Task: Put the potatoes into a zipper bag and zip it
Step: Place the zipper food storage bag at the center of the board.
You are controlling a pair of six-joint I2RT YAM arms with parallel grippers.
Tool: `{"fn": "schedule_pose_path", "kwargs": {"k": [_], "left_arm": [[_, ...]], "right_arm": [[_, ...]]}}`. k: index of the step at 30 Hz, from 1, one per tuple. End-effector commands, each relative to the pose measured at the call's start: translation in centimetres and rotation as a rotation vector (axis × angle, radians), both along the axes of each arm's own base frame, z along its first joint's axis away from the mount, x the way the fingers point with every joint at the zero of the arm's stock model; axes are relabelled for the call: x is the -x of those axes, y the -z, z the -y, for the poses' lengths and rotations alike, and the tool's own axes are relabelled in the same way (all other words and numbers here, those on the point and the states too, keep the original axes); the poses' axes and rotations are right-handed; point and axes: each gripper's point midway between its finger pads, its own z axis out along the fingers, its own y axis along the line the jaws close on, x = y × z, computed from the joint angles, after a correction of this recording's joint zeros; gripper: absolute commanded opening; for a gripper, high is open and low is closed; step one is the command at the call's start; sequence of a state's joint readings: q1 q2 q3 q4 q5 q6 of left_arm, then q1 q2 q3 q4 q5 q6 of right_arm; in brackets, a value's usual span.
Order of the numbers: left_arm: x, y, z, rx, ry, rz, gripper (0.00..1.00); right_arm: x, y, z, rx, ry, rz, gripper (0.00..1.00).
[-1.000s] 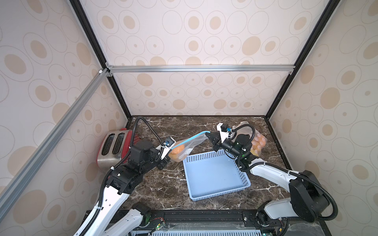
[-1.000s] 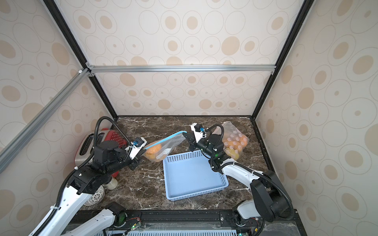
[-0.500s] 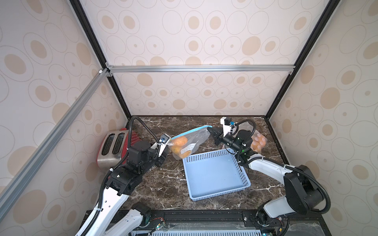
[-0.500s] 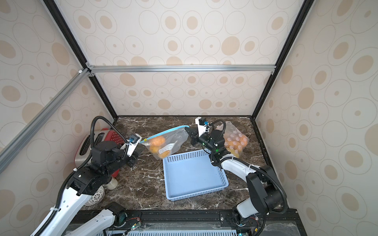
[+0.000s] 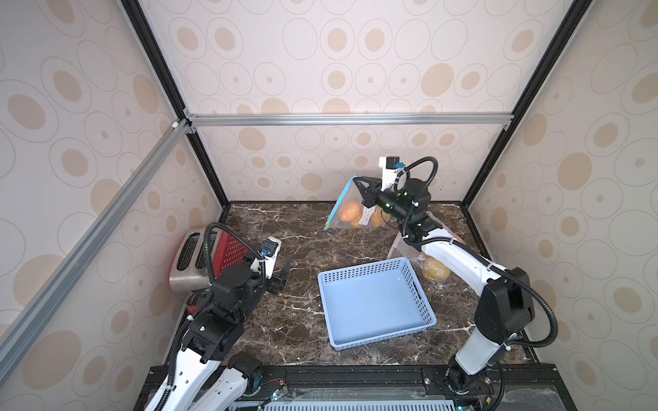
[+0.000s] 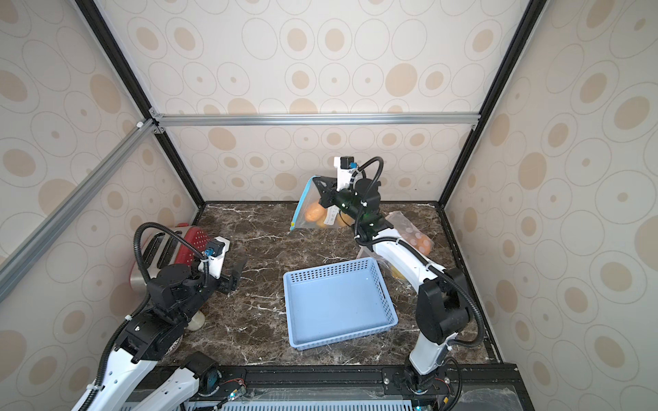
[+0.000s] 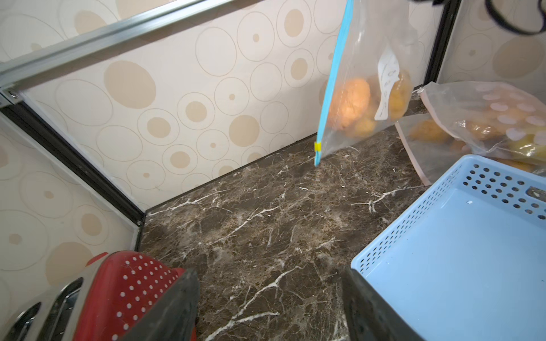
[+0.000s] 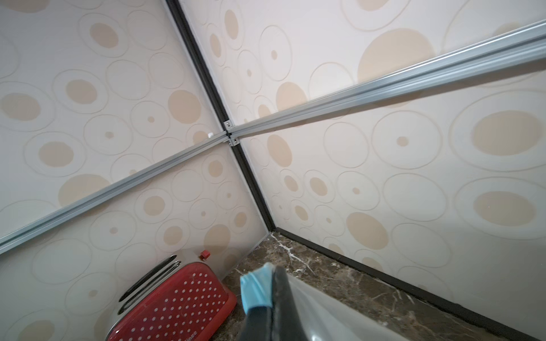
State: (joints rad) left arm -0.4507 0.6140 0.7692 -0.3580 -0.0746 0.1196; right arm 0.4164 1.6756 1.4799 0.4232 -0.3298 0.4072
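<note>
Potatoes (image 5: 350,210): none lie in the near blue basket (image 5: 356,274). Left gripper (image 5: 280,279), jaws apart, empty beside the toaster (image 5: 199,256). Farther back, right gripper (image 5: 361,186) clamps a corner of the zipper bag (image 5: 347,194), so they hang inside, seemingly for carrying.

Right pincer (image 5: 359,184) holds the zipper bag (image 5: 346,194) of potatoes (image 5: 350,211) aloft.

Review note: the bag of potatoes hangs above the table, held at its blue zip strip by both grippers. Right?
Not both. Only the right gripper holds the zipper bag at its blue zip strip; the left gripper is open and apart from it, near the toaster, as both top views show. The bag of potatoes does hang above the table.
</note>
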Motion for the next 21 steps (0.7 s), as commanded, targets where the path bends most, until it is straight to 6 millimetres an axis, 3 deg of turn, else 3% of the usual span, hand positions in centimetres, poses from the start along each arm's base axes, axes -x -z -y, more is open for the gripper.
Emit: {"fn": "schedule_pose_path", "kwargs": {"k": [1,2,3,6,9,14,17,21], "left_arm": [[0.1,0.2,1.0,0.063,0.044,0.002,0.75],[0.2,0.6,1.3,0.067,0.061,-0.005,0.75],[0.2,0.9,1.6,0.075,0.073,-0.009,0.75],[0.1,2.1,2.5,0.109,0.113,-0.028,0.71],[0.2,3.9,3.7,0.138,0.163,-0.065,0.69],[0.1,4.9,4.4,0.153,0.189,-0.115,0.68],[0.2,5.4,4.6,0.157,0.199,-0.129,0.68],[0.4,5.6,4.6,0.155,0.204,-0.125,0.68]], "right_arm": [[-1.4,-1.6,7.2,-0.016,0.208,-0.054,0.0],[-1.4,-1.9,8.9,-0.018,0.251,-0.06,0.0],[-1.6,-2.0,12.1,-0.015,0.335,-0.071,0.0],[-0.2,-2.3,17.8,0.005,0.495,-0.056,0.0],[2.0,-2.3,22.1,0.035,0.631,-0.043,0.0],[6.2,-1.6,29.1,0.064,0.916,-0.057,0.0],[8.4,-1.9,30.7,0.064,0.999,-0.008,0.0],[10.0,-0.6,33.1,0.087,1.144,-0.012,0.0]]}}
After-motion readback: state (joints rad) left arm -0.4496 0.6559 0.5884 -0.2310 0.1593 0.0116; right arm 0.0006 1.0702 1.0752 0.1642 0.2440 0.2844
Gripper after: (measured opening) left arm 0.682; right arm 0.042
